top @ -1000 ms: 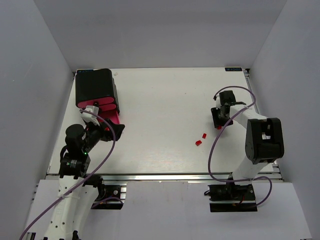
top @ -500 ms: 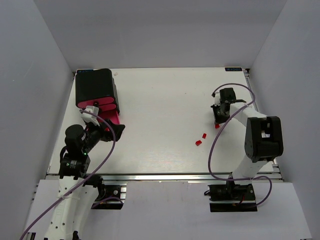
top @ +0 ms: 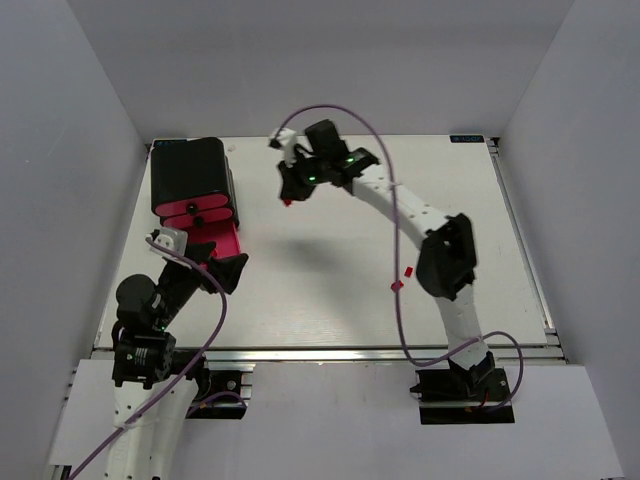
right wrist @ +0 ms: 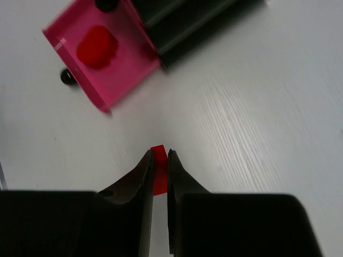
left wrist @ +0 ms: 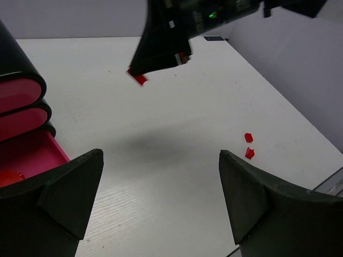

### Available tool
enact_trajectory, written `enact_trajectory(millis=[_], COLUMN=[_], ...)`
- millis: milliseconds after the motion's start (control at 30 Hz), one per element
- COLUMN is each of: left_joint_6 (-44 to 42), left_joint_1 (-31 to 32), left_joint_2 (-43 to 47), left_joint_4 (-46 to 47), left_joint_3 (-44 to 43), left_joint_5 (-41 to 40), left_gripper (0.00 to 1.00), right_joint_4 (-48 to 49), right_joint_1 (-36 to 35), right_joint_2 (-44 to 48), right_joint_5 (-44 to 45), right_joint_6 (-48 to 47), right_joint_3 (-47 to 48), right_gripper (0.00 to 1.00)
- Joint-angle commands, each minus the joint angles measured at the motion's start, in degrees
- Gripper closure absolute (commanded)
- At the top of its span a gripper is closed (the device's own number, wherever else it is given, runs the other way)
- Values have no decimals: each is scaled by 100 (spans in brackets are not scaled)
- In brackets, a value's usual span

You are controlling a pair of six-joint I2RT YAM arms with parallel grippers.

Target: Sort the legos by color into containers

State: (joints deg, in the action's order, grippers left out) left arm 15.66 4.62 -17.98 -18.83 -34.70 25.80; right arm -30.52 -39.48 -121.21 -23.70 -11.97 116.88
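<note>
My right gripper (top: pixel 290 196) is shut on a red lego (right wrist: pixel 158 168) and holds it in the air right of the black drawer housing (top: pixel 187 175); the lego also shows in the left wrist view (left wrist: pixel 139 78). The bottom pink drawer (top: pixel 222 238) is pulled out, and red pieces (right wrist: pixel 96 46) lie in it. The two upper drawers (left wrist: pixel 19 104) are shut. Two more red legos (top: pixel 402 279) lie on the table at mid right. My left gripper (top: pixel 228 268) is open and empty just in front of the open drawer.
The white table (top: pixel 330 240) has grey walls on three sides. The right arm (top: pixel 400 205) stretches diagonally across the table's middle. The metal rail (top: pixel 330 352) runs along the near edge.
My right arm has swung from the table's right side far to the left, carrying a red lego toward the drawers. My left gripper has risen a little.
</note>
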Motion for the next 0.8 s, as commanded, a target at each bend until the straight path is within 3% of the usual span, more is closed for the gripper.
enact_trajectory(millis=[0, 67, 233, 433, 700, 767], left_joint_6=[-37, -19, 7, 7, 16, 16], left_joint_1=[-32, -32, -32, -32, -32, -32], left_joint_2=[198, 259, 409, 365, 400, 392], left_joint_4=[72, 81, 72, 64, 46, 55], left_joint_3=[24, 51, 68, 60, 68, 60], left_joint_5=[-216, -303, -409, -401, -444, -444], left_gripper=[2, 2, 2, 2, 2, 2], right_joint_4=[-526, -228, 1598, 2461, 2991, 3217], right_joint_1=[-463, -796, -1193, -1492, -1765, -1800], right_joint_2=[-912, -1219, -1063, -1396, -2029, -2082], right_joint_5=[-302, -249, 145, 682, 1526, 1666], right_joint_6=[352, 607, 1047, 1153, 1083, 1126], right_joint_3=[1185, 1548, 618, 643, 740, 740], right_gripper=[100, 100, 100, 99, 82, 68])
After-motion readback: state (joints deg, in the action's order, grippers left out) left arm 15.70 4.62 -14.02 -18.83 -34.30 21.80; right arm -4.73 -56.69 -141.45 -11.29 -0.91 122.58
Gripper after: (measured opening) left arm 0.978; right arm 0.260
